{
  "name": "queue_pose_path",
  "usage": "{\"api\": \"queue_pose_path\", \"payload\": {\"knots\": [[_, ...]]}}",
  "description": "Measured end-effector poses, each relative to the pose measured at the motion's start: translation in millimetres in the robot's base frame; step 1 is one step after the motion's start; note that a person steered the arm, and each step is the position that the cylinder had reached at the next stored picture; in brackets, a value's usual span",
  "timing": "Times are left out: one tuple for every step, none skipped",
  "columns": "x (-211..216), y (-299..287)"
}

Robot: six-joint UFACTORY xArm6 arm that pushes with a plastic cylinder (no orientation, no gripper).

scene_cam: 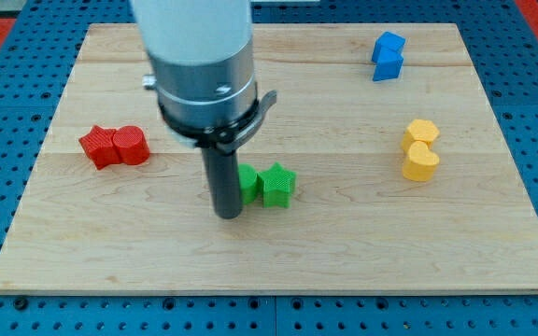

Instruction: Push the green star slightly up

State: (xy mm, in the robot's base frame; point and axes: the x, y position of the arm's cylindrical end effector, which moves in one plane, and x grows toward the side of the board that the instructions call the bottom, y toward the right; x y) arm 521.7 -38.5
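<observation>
Green star (277, 184) sits near the board's middle, touching another green block (247, 183). My tip (227, 214), a bare rod with nothing to open or close, is just left-below it. Probably light, rigid, slides easily; push its bottom edge.

My tip (228, 214) — beside green star (276, 184).
</observation>
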Motion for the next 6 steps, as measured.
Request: {"api": "queue_pose_path", "payload": {"knots": [[1.9,39.1],[32.0,32.8],[7.4,100.2],[-16.0,84.8],[-46.3,84.1],[-38.1,104.3]]}}
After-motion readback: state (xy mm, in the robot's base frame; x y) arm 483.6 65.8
